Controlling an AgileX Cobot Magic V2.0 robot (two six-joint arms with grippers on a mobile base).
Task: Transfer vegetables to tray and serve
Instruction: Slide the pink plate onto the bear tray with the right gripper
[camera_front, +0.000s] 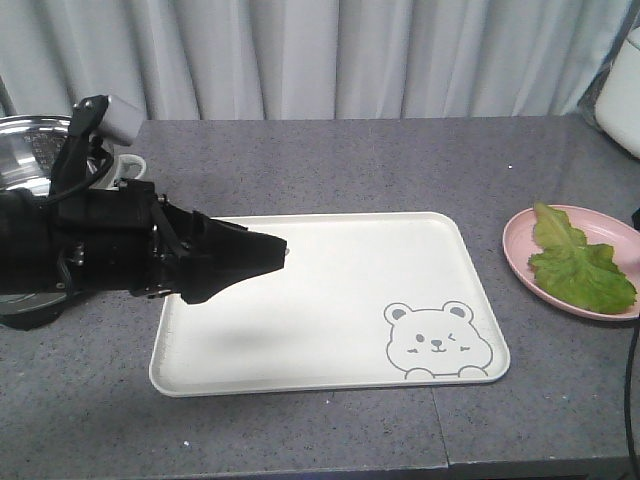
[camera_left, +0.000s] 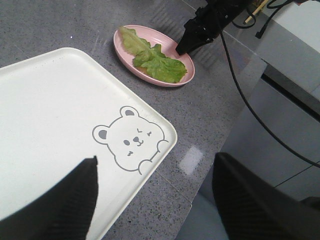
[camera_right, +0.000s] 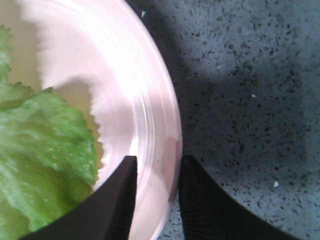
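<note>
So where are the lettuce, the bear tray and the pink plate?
lettuce (camera_front: 580, 262): front view, middle of the leaf.
bear tray (camera_front: 330, 290): front view, bare middle.
pink plate (camera_front: 518, 238): front view, bare left rim.

— What sort of place is shown?

— A kitchen is suggested, though probably a staged one. A grey speckled countertop (camera_front: 400, 160) is seen under the tray (camera_front: 330, 300), and a stainless steel pot (camera_front: 25, 145) is set to the left of the tray.

— What else is taken as evidence?

— A pink plate (camera_front: 520, 245) with lettuce (camera_front: 575, 265) is laid to the right of the tray, and part of a white appliance (camera_front: 625, 90) is glimpsed behind that, further right. A pale pleated curtain (camera_front: 350, 50) is hung behind the tray, along the counter's far edge. Black cables (camera_left: 240, 90) are trailed past the tray's right side, so a test kitchen is indicated rather than a lived-in home.
</note>
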